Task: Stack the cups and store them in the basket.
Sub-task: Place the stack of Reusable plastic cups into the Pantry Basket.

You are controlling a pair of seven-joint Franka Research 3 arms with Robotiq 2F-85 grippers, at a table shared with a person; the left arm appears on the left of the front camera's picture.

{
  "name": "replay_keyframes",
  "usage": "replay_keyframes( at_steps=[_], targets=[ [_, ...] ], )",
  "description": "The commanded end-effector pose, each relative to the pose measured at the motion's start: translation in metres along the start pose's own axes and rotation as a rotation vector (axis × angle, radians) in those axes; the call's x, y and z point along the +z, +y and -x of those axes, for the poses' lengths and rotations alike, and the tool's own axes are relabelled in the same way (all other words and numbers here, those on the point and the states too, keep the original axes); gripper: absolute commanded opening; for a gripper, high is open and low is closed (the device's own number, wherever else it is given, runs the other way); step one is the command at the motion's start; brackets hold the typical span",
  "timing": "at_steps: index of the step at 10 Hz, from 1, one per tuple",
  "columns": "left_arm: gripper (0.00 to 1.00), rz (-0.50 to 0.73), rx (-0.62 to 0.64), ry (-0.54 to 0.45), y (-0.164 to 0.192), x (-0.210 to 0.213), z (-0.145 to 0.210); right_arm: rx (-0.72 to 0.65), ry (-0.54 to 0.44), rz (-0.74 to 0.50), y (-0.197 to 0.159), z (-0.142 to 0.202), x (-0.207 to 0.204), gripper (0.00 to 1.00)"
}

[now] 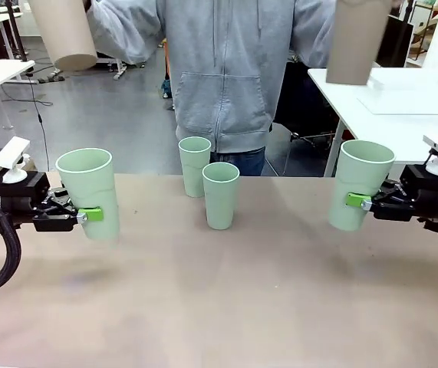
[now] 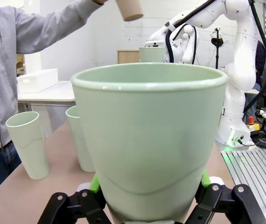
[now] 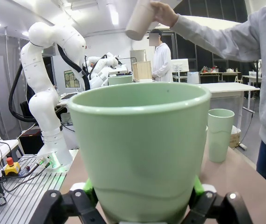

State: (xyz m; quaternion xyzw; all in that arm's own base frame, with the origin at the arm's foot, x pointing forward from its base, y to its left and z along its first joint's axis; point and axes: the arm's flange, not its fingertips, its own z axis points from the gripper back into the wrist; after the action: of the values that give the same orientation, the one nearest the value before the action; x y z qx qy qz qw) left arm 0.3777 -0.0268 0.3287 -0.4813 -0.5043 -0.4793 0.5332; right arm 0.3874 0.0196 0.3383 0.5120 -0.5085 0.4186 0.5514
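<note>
L: I have my left gripper clamped on a mint cup, upright, clear of the table | R: right gripper closed on another mint cup, slightly tilted, also lifted | centre: two more mint cups standing on the table | person holds two tan cups raised high

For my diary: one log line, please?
left gripper: grips left cup | right gripper: grips right cup | person: tan cups aloft | table: two cups

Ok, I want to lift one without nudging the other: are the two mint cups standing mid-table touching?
Apart. The left wrist view shows a clear gap between the far cup and the near cup; the front view merely overlaps them.
</note>
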Motion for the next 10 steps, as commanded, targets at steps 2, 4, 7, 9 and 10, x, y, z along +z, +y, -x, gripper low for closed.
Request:
replay_keyframes(
  at_steps=[2, 4, 7, 9, 10],
  targets=[
    [0.84, 0.009, -0.006, 0.001, -0.0012, 0.0008, -0.0002, 0.006, 0.000, -0.001, 0.0004, -0.0022, -0.0004, 0.85],
    [0.84, 0.009, -0.006, 0.001, -0.0012, 0.0008, -0.0002, 0.006, 0.000, -0.001, 0.0004, -0.0022, -0.0004, 0.85],
    [0.84, 0.009, -0.006, 0.001, -0.0012, 0.0008, -0.0002, 0.006, 0.000, -0.001, 0.0004, -0.0022, -0.0004, 0.85],
    [0.84, 0.009, -0.006, 0.001, -0.0012, 0.0008, -0.0002, 0.006, 0.000, -0.001, 0.0004, -0.0022, -0.0004, 0.85],
    [0.84, 0.009, -0.006, 0.001, -0.0012, 0.0008, -0.0002, 0.006, 0.000, -0.001, 0.0004, -0.0022, -0.0004, 0.85]
  ],
)
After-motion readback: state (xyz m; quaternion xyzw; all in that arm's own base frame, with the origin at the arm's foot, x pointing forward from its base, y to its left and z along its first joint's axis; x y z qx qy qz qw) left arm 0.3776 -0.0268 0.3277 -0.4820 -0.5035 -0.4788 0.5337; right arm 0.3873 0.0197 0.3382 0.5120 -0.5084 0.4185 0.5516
